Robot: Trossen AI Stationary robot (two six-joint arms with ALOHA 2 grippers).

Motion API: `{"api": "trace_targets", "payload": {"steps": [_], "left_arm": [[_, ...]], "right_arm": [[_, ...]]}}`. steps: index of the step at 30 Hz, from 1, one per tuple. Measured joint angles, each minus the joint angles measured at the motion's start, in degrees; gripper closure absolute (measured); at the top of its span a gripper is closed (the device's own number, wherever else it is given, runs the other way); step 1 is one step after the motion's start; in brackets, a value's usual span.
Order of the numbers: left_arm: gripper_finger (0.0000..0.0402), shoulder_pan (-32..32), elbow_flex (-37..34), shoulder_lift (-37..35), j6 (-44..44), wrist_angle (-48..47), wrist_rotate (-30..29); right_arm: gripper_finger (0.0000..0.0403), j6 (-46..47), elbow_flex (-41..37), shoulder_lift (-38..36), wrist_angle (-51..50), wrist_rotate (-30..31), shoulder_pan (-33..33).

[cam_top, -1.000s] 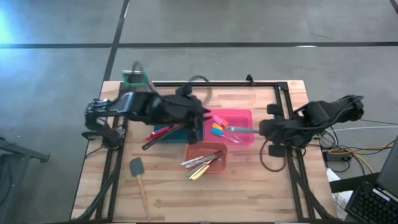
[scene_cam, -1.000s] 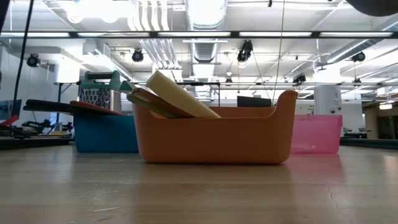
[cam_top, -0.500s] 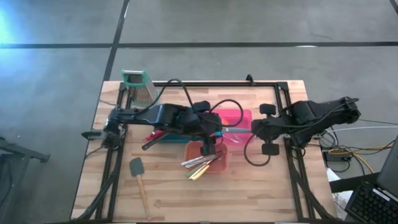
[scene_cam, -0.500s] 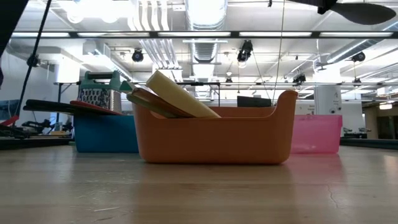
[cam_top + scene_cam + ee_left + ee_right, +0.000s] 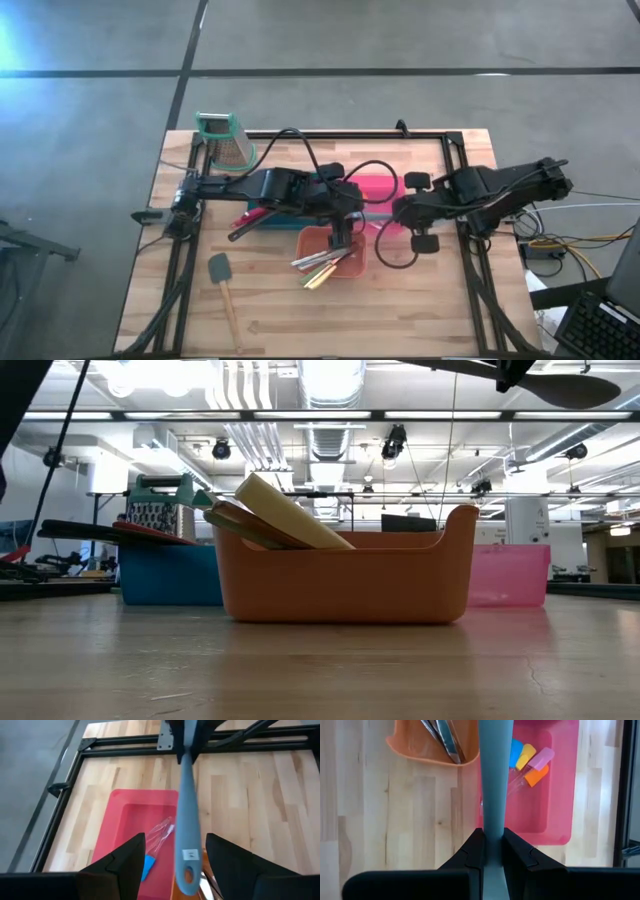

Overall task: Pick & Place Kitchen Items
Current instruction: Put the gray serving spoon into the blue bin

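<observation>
My right gripper (image 5: 398, 210) is shut on a grey-blue utensil handle (image 5: 372, 208) and holds it level above the pink tray (image 5: 390, 188). The handle's free end with the hanging hole (image 5: 187, 874) reaches between the open fingers of my left gripper (image 5: 175, 840), with a gap on each side. In the high view my left gripper (image 5: 340, 238) hangs over the orange tray (image 5: 312, 240), where several pastel-handled knives (image 5: 325, 265) lie. Small spatulas with coloured heads (image 5: 527, 762) lie in the pink tray. My right gripper pinches the grey-blue handle (image 5: 492, 822) between its two fingers. The fingers come down from above and close across the handle. The utensil is lifted clear and points toward the table's left, over the pink tray; its head end is hidden behind the gripper.
A blue tray (image 5: 262, 214) with red and black spoons sits left of the pink one. The metal grater (image 5: 222, 140) stands at the far left corner. A black spatula with a wooden handle (image 5: 224, 292) lies near the left front. A black frame (image 5: 455, 150) edges the table.
My left gripper has swung from over the blue tray toward the near right and now hangs over the orange tray. My right gripper has carried the grey-blue utensil toward the table's left, bringing its free end up to my left gripper.
</observation>
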Motion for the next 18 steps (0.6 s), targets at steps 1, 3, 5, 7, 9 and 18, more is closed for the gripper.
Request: {"api": "trace_targets", "payload": {"steps": [1,3,5,7,9,18], "left_arm": [[0.0188,0.06,0.0,0.1,0.07,0.06,-0.37],[0.0188,0.11,0.0,0.18,0.43,0.18,-1.79],[0.0188,0.13,0.0,0.18,0.14,0.29,-3.69],[0.0188,0.11,0.0,0.11,0.05,0.33,-3.91],[0.0188,-0.11,0.0,0.05,0.09,0.35,-3.91],[0.019,-0.21,-0.02,1.23,0.42,-0.21,-0.59]], "right_arm": [[0.0372,-0.03,0.0,0.0,0.01,-0.12,0.02],[0.0372,0.01,0.0,0.0,0.04,-0.08,0.0],[0.0372,0.01,0.0,-0.02,-0.01,0.33,-0.04],[0.0372,0.04,0.0,-0.37,-0.02,0.31,-0.54],[0.0372,0.05,0.0,-0.72,-0.04,0.33,-1.22],[0.0372,-1.19,0.02,-1.05,0.81,-0.48,-2.85]]}}
